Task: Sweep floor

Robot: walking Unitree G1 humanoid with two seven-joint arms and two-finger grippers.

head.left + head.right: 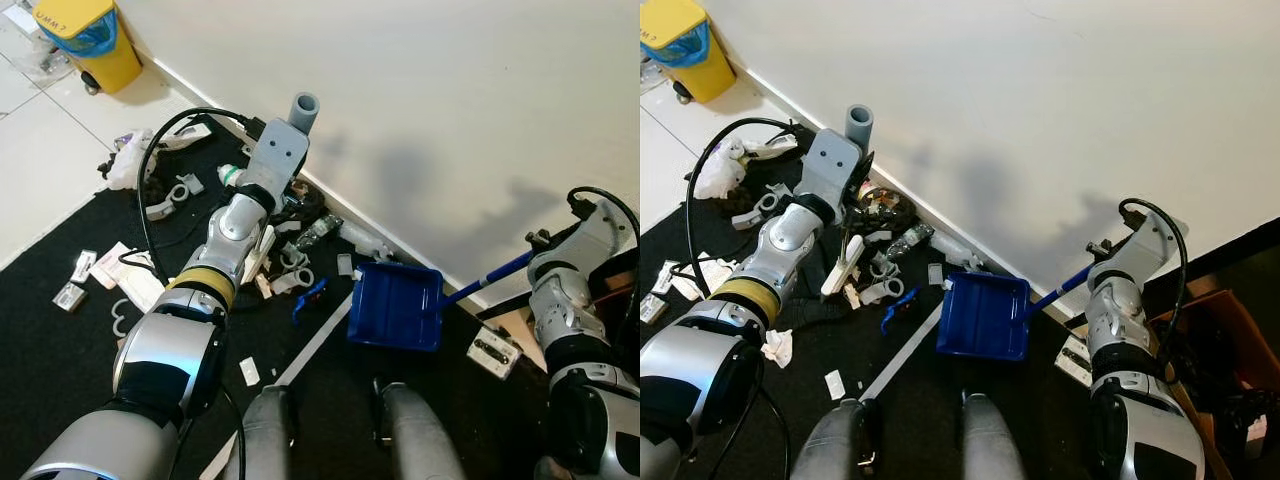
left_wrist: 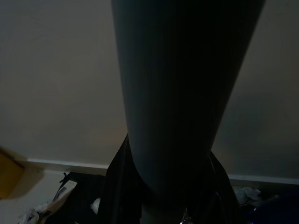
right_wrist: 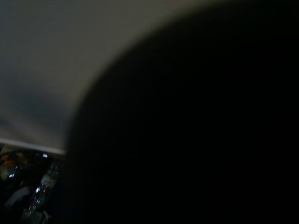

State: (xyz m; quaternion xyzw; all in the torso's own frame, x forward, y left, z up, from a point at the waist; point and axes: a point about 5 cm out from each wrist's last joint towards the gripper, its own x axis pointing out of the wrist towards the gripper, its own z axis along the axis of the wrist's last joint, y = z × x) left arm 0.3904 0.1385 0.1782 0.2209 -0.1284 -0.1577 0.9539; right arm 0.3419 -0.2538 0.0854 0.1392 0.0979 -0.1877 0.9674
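Broom-wise, the left tool (image 1: 285, 160) is clamped on a grey plastic broom pole (image 1: 304, 108) over litter by the wall. Right tool: clamped on the dustpan's blue handle. Blue plastic dustpan (image 1: 394, 306) is held alongside by its handle; probably light, stiff, best grabbed mid-handle.

A matt black mat (image 1: 60, 330), cloth-like and slightly rough, is laid over pale glossy floor tiles (image 1: 40, 150). The wall (image 1: 450, 100) is finished in smooth, matt off-white paint. The blue dustpan (image 1: 395, 305) is moulded in smooth plastic with a faint sheen, and its blue handle (image 1: 490, 278) looks the same. A smooth grey pole (image 1: 304, 108), matt and plastic-like, is seen above the left arm. Both arms are cased in brushed silver metal, with rubbery black cables. Crumpled paper scraps (image 1: 135, 280), a clear plastic bottle (image 1: 318, 230) and a glossy yellow plastic bin (image 1: 88, 40) are visible.
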